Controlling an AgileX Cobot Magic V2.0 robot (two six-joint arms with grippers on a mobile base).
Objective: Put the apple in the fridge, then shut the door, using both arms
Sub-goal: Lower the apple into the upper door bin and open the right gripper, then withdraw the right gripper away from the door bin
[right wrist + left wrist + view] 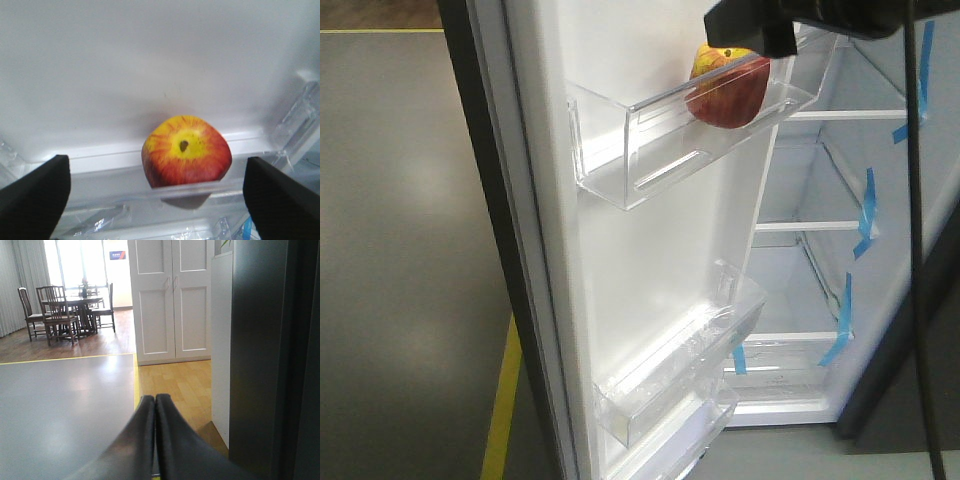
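The apple (728, 92), red with a yellow top, rests in the upper clear bin (650, 150) on the white inner lining of the open door (650, 270). Behind it the fridge (820, 200) shows white shelves. My right gripper (750, 30) hangs just above the apple. In the right wrist view the apple (186, 152) sits inside the bin, beyond and apart from my right gripper (157, 197), which is open with its fingers (35, 195) far to each side. My left gripper (155, 399) is shut on nothing and points out at the room, beside a dark grey panel (260, 355).
Two lower clear bins (670, 380) line the door. Blue tape strips (865, 215) mark the fridge's right wall, and a black cable (917, 250) hangs before it. A yellow floor line (502, 400) runs left of the door. White cupboard doors (172, 300) and a dining set (65, 310) stand beyond.
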